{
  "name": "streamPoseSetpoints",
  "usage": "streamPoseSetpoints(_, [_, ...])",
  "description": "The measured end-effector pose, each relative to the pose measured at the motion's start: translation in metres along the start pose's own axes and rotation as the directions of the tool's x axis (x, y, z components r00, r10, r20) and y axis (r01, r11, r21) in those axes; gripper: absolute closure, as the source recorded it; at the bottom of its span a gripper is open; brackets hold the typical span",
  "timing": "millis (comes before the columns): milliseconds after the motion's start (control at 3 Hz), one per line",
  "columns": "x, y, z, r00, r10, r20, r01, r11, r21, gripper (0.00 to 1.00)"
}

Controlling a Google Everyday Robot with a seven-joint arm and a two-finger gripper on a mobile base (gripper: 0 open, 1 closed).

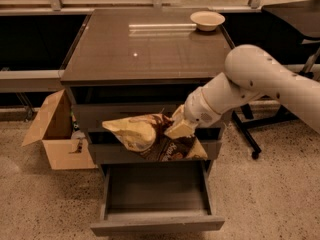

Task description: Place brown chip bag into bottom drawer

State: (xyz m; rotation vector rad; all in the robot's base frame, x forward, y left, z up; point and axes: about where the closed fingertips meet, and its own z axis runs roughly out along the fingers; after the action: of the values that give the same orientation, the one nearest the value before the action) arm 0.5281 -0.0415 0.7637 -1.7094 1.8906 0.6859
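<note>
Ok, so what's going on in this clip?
The robot's white arm holds a crinkly brown chip bag with tan-yellow ends. Its gripper is shut on the bag in front of the dark grey cabinet. The bag hangs in the air above the bottom drawer, which is pulled open, and it is not yet inside. A small beige bowl sits on the cabinet top. An open cardboard box stands on the floor beside the cabinet.
</note>
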Motion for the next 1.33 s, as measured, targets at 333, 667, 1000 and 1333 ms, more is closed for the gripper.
streamPoseSetpoints(333, [0.069, 0.020, 0.029, 0.991, 0.117, -0.066, -0.117, 0.9932, 0.003, 1.00])
streamPoseSetpoints(667, [0.122, 0.028, 0.054, 0.975, 0.196, -0.101, -0.201, 0.9790, -0.035, 1.00])
streamPoseSetpoints(1000, [0.126, 0.027, 0.058, 0.973, 0.205, -0.104, -0.210, 0.9772, -0.034, 1.00])
streamPoseSetpoints(1333, [0.164, 0.013, 0.081, 0.950, 0.280, -0.137, -0.280, 0.9598, 0.023, 1.00])
